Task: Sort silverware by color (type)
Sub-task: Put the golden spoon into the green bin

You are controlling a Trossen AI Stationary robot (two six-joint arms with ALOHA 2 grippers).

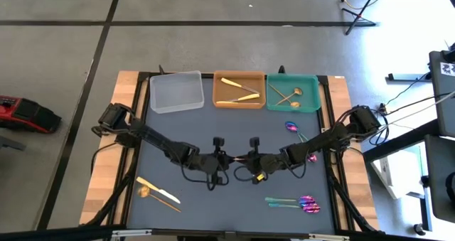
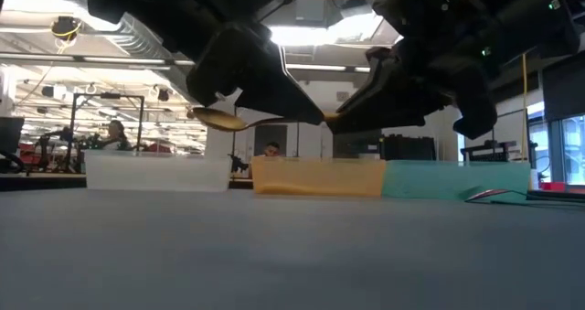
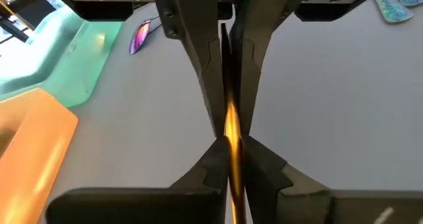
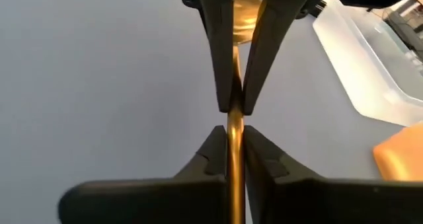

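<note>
From above, the left claw point(image 1: 226, 158) and right claw point(image 1: 242, 158) meet just in front of the orange tray point(image 1: 239, 89). Low view: a gold spoon point(image 2: 224, 119) hangs above the worktop point(image 2: 274, 246). Both wrist views show each claw clamped on its handle.

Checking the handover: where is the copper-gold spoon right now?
The copper-gold spoon hangs above mid-table, gripped between the left gripper and right gripper.
</note>
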